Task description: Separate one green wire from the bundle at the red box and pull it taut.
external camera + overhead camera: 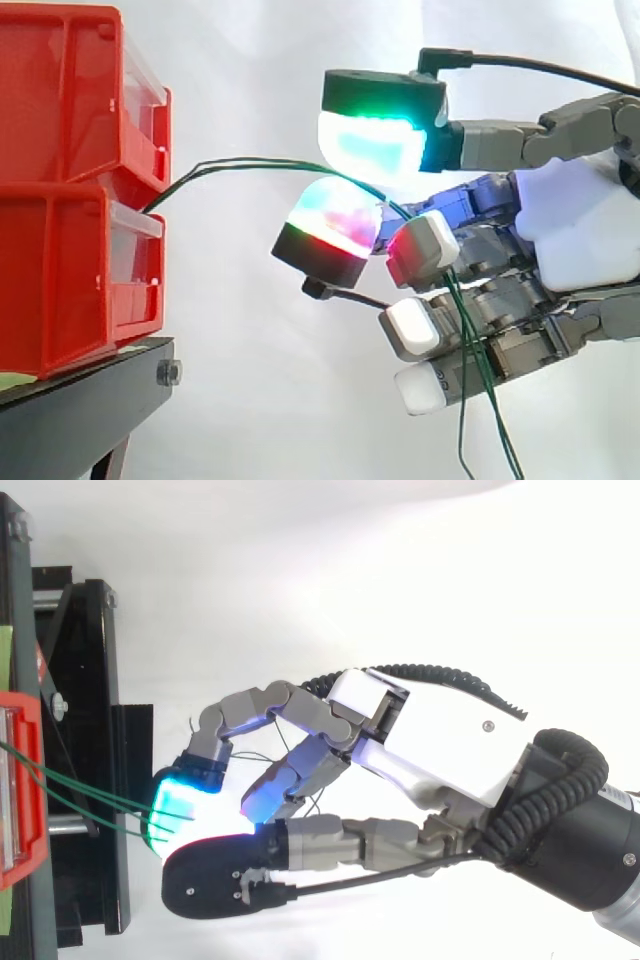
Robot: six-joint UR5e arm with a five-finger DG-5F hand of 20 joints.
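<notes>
White curtain (250,60); hand (575,230) curled round green wires (240,163) from red bins (60,190), tails dangling side-on.

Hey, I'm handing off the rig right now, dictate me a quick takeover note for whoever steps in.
Hand: shut on the green wires, pinched between two glowing pads.
Wires: run from the red bins to the hand, bowed, loose ends hanging below it.
Done: bundle reached and gripped.
Left: more than one wire seems to be in the pinch; isolate one, then pull it taut.

green wires (260,161) cut off below, red bins (60,200) cropped at left
</notes>
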